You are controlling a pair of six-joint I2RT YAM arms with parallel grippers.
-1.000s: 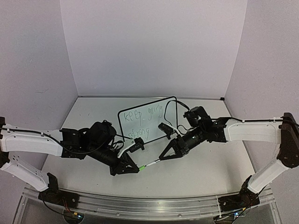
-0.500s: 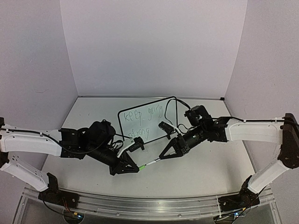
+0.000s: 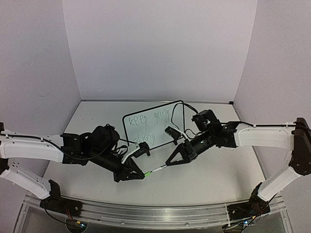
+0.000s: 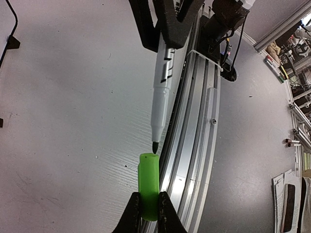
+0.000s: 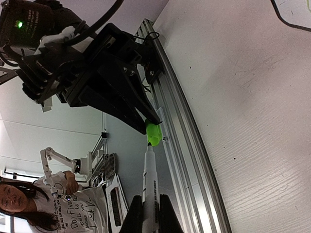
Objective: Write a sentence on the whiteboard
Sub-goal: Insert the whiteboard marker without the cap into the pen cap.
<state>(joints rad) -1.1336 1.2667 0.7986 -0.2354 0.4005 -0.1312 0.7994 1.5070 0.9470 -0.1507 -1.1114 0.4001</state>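
**Writing done, recapping marker**

Top: whiteboard (image 3: 148, 127) flat on counter (image 3: 218, 167), behind both arms; sentence (image 3: 148, 119) reads approx. "keep going strong", 2nd line faint.
L wrist: left gripper (image 4: 148, 212) jaws clamped on green cap (image 4: 148, 182); marker (image 4: 162, 87) tip at its mouth.
R wrist: right gripper (image 5: 149, 206) jaws clamped on barrel; print unreadable.
Next: push tip straight in, axes aligned.

Whiteboard (image 5: 297, 9) mostly past the right wrist view's edge

The left arm (image 3: 29, 148) and right arm (image 3: 262, 137) are showing white shells and black joints (image 3: 302, 145); thin black cables (image 3: 29, 137) are running along both, seemingly zip-tied.
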